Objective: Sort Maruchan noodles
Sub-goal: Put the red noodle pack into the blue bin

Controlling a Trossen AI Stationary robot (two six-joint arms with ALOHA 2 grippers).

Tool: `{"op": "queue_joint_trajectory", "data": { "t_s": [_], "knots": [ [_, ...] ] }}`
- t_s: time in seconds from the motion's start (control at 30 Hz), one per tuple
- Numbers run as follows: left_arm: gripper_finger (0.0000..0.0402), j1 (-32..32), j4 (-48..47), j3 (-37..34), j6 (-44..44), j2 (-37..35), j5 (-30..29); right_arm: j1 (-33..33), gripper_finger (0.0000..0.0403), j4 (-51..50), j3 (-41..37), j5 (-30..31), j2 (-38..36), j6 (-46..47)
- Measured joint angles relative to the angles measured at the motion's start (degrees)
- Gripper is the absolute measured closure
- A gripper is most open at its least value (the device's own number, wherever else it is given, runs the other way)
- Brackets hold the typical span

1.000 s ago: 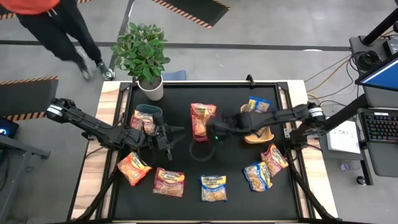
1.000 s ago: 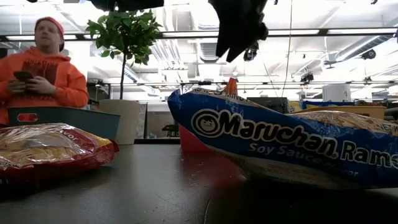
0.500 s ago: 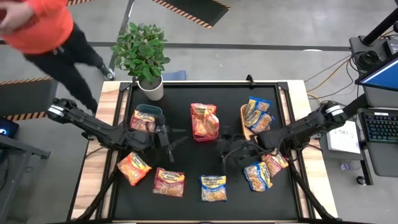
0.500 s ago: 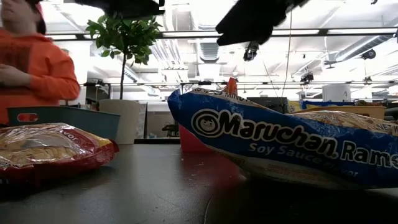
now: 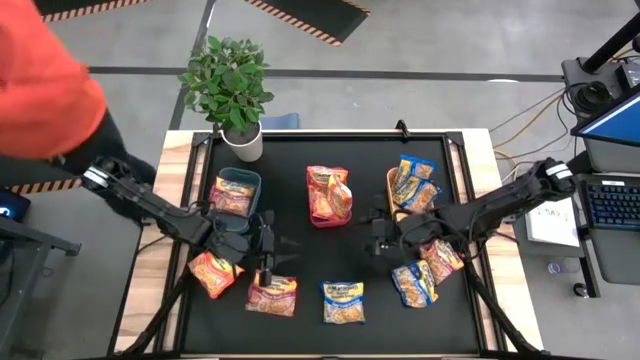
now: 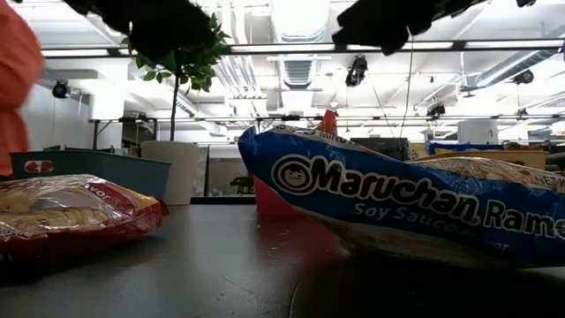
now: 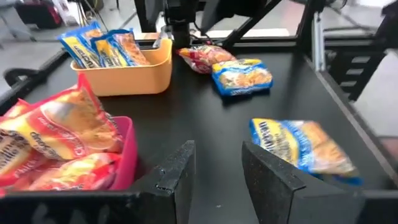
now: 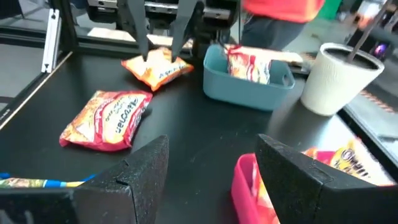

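Both arms have pulled back toward the table's front: left gripper [image 5: 268, 262], jaws parted and empty, hangs over bare table; right gripper [image 5: 376, 234] gapes empty. Packets look light, crinkly, slippery; pinch edges.

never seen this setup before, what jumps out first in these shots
Bright ramen packets lie scattered over the black table, with a blue one at its front edge filling the low view. Three bins along the back already hold packets: teal bin left, red bin centre, tan bin right. Both end effectors, left and right, hover open and empty mid-table.
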Motion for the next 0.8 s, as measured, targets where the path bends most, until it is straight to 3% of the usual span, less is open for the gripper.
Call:
{"op": "queue_joint_trajectory", "data": {
  "t_s": [0.3, 0.43, 0.6, 0.8],
  "knots": [
    [0.0286, -1.75, -6.16, 5.51, -5.06, 1.01, -0.02, 0.00, 0.0174, -0.14, -0.09, -5.27, -5.01, -6.37],
    [0.0286, -2.39, -15.63, 8.54, -12.29, 3.61, 0.25, 0.00, 0.0174, -0.37, -0.11, -5.89, -6.45, -8.67],
    [0.0286, -3.35, -31.64, 16.11, -21.41, 10.02, 6.89, 0.00, 0.0174, -2.95, -0.17, -5.97, -8.65, -10.46],
    [0.0286, -4.75, -49.65, 27.30, -24.06, 19.65, 18.07, 0.00, 0.0174, -4.09, -1.76, -6.00, -11.99, -10.86]
  ]
}}
